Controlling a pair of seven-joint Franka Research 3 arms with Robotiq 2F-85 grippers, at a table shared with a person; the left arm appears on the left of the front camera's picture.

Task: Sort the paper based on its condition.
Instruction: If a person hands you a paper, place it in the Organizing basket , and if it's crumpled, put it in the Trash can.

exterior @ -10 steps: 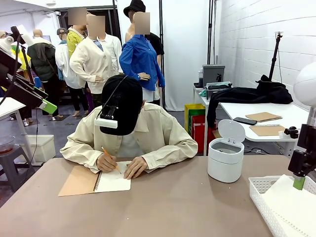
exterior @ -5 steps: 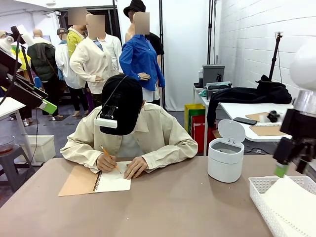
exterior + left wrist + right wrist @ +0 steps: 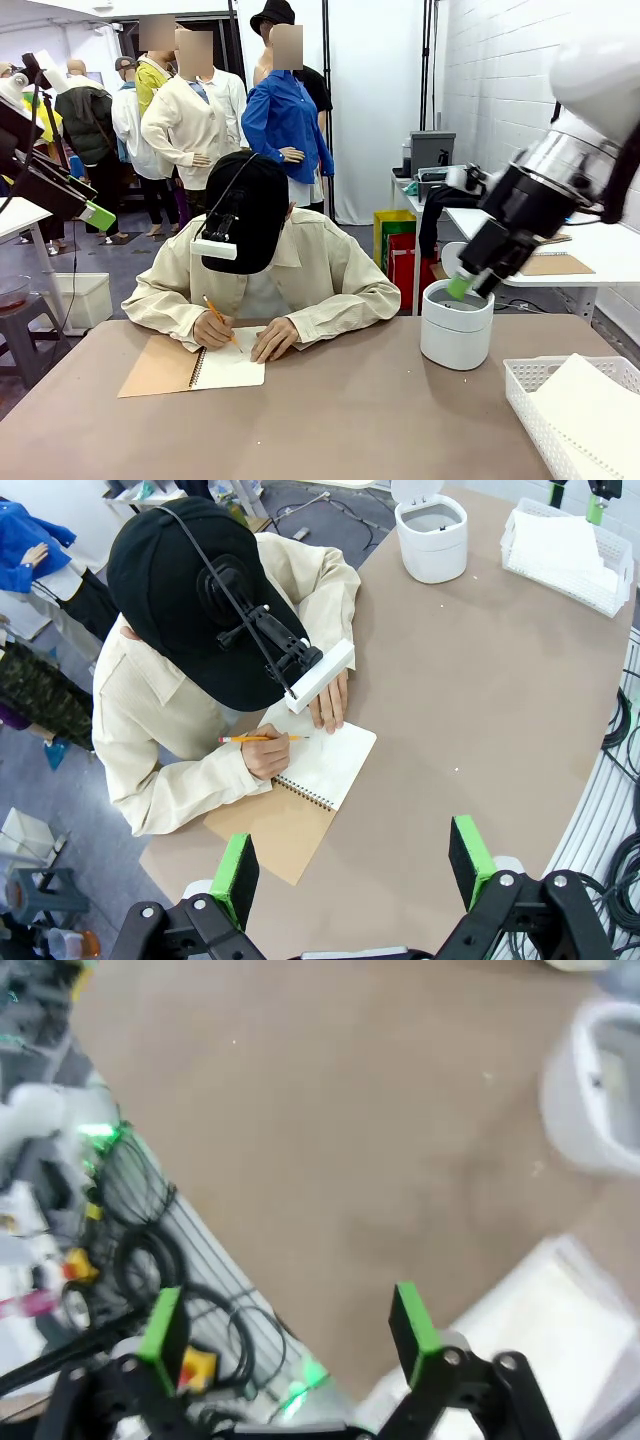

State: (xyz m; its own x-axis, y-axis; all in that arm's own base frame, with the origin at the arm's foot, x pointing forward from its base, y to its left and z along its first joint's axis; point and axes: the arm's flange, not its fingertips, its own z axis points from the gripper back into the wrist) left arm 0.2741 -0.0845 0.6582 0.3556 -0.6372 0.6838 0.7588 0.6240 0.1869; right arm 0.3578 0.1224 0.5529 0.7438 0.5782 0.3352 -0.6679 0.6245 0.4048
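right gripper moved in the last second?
Yes. The right gripper swung up and toward picture left in the front view, from over the basket to above the white bin.

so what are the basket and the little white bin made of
Basket: looks like white moulded plastic, going by its latticed walls. Bin: likely smooth plastic with a slight sheen on its rounded wall; lid flipped open. Neither can be confirmed by look alone.

Open spiral notebook (image 3: 195, 366) (kraft cover folded flat), pencil (image 3: 222, 322) above, white lidded bin (image 3: 457, 324) rightward.

Right end effector (image 3: 468, 284) swung from basket (image 3: 540, 400) over bin (image 3: 456, 335).
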